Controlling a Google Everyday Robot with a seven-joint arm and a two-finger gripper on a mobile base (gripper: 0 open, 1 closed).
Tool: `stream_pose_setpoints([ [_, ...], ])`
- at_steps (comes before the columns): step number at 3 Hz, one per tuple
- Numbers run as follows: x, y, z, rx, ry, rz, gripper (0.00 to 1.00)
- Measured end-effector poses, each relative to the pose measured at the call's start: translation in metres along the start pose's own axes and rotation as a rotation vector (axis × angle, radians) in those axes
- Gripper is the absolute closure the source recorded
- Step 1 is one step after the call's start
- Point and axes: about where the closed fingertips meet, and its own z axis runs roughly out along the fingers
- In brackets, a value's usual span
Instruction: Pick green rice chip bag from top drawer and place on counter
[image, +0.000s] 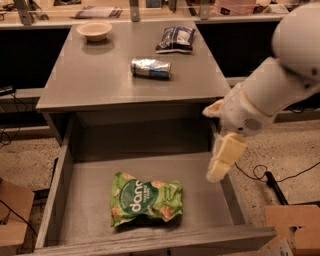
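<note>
The green rice chip bag (145, 199) lies flat on the bottom of the open top drawer (56, 185), left of its middle and near the front wall. My gripper (212, 146) hangs on the white arm above the drawer's right wall, right of the bag, higher than it and apart from it. It is open and empty, one cream finger (226, 156) pointing down into the drawer and the other showing short near the counter's front right corner. The grey counter (100, 75) spans the cabinet behind the drawer.
On the counter stand a pale bowl (94, 30) at the back left, a blue-and-white bag (175, 38) at the back right and a lying can (151, 68) in the middle. Cardboard boxes (292, 226) sit on the floor at both sides. A black cable (270, 181) lies at the right.
</note>
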Motion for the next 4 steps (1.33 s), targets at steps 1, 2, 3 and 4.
stream_pose_setpoints([
  [1, -0.005, 0.004, 0.038, -0.081, -0.034, -0.008, 0.0],
  [2, -0.013, 0.014, 0.097, -0.166, -0.103, 0.016, 0.0],
  [3, -0.017, 0.019, 0.132, -0.204, -0.158, 0.047, 0.0],
  [4, -0.019, 0.025, 0.176, -0.241, -0.227, 0.112, 0.0],
])
